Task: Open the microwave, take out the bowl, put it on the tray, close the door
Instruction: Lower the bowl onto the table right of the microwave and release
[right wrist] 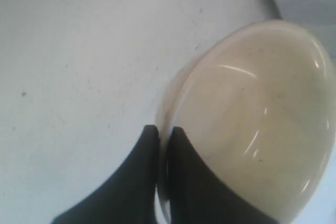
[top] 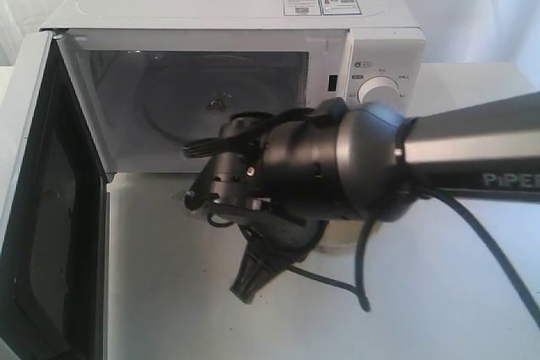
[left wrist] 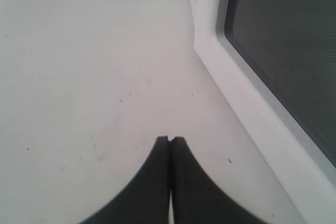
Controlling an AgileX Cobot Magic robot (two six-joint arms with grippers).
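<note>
Two black fingers (right wrist: 184, 182) of your right gripper (right wrist: 164, 129) are pinching the rim of the small round cream ceramic bowl (right wrist: 252, 119). One finger lies against the outside of the wall and the other inside, over the glossy bottom. In the exterior view that arm reaches across the middle. The bowl shows as a pale sliver under its wrist, outside the boxy white microwave (top: 211, 6) and in front of its opening, over the white tabletop (left wrist: 79, 77). You cannot tell whether the bowl touches that surface. The wide white door (top: 51, 233) with its dark window stands swung open on the left, and the round glass turntable (top: 211, 99) shows in the cavity. Your left gripper (left wrist: 169, 140) is held well above the tabletop just beside the open door, with its fingertips pressed together.
</note>
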